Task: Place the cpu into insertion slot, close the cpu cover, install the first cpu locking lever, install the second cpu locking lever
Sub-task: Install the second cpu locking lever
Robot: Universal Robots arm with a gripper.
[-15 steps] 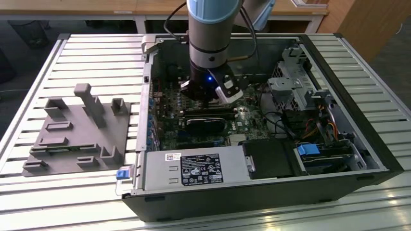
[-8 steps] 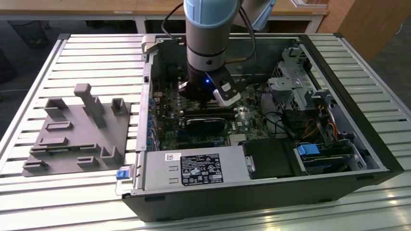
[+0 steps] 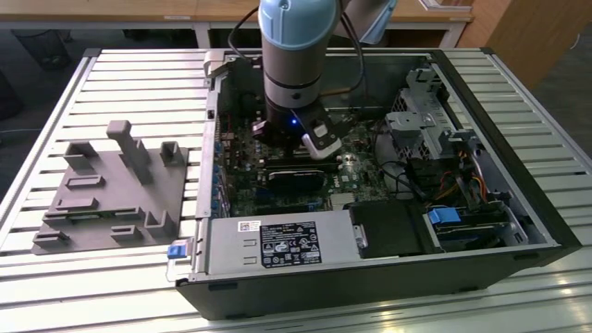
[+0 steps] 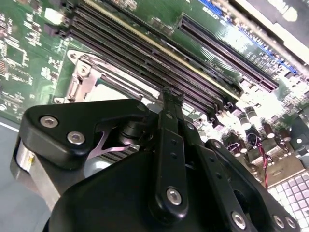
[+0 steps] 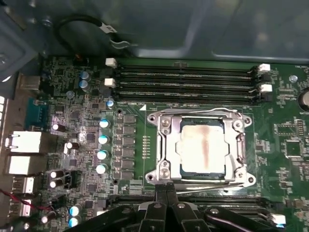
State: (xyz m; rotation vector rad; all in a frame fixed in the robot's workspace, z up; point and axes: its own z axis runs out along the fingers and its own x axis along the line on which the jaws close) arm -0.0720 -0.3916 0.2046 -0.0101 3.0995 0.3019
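In the first wrist view the cpu, a grey metal square with a pale smear, lies in the insertion slot, which is hidden beneath it. The silvery cpu cover lies flat around it, its window framing the chip. A thin wire locking lever runs along the side by the memory slots, and another lever runs along the opposite side. My gripper is shut, its black fingertips together just at that second lever's edge of the socket. In the exterior view the gripper reaches down inside the computer case.
Long black memory slots flank the socket. Capacitors and rear ports stand to one side. The case walls and the power supply ring the board. A grey fixture sits on the slatted table at the exterior view's left.
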